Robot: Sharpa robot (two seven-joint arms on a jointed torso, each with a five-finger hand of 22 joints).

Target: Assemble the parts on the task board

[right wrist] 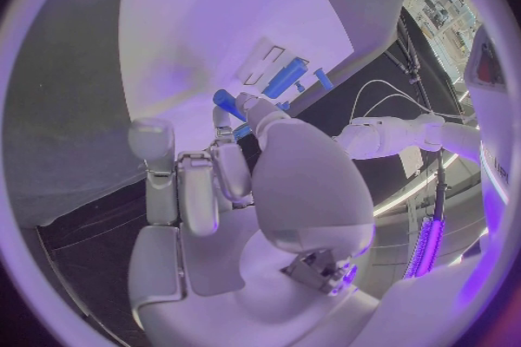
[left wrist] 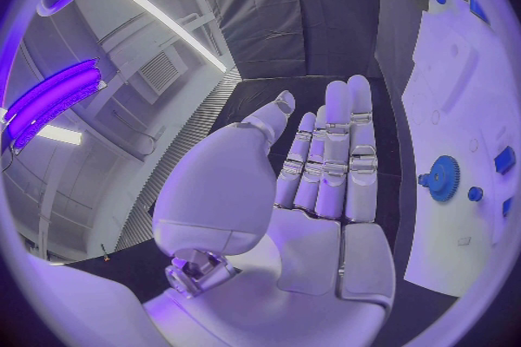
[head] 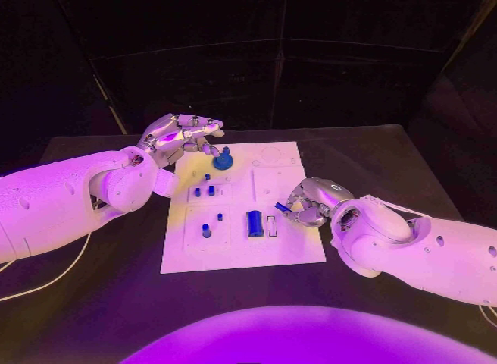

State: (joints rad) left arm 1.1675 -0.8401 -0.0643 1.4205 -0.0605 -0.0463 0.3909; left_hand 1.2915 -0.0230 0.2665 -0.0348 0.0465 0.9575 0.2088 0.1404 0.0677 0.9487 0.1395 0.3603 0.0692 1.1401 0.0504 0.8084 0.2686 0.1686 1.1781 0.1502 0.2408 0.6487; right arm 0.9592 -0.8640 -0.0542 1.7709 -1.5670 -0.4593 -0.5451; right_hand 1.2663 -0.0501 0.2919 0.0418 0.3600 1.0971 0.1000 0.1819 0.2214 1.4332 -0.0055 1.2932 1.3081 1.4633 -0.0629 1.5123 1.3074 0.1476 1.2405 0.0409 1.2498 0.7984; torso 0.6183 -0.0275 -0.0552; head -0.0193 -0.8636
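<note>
right hand (head: 307, 203) curled around blue peg (right wrist: 228, 101)

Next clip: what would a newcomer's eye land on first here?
Probably the white task board mid-table, dotted with small blue parts, chiefly the blue gear at its far end and the blue cylinder nearer the robot. Next, the right hand pinching a small blue part at the board's right edge, and the left hand, holding nothing, beside the gear.
</note>
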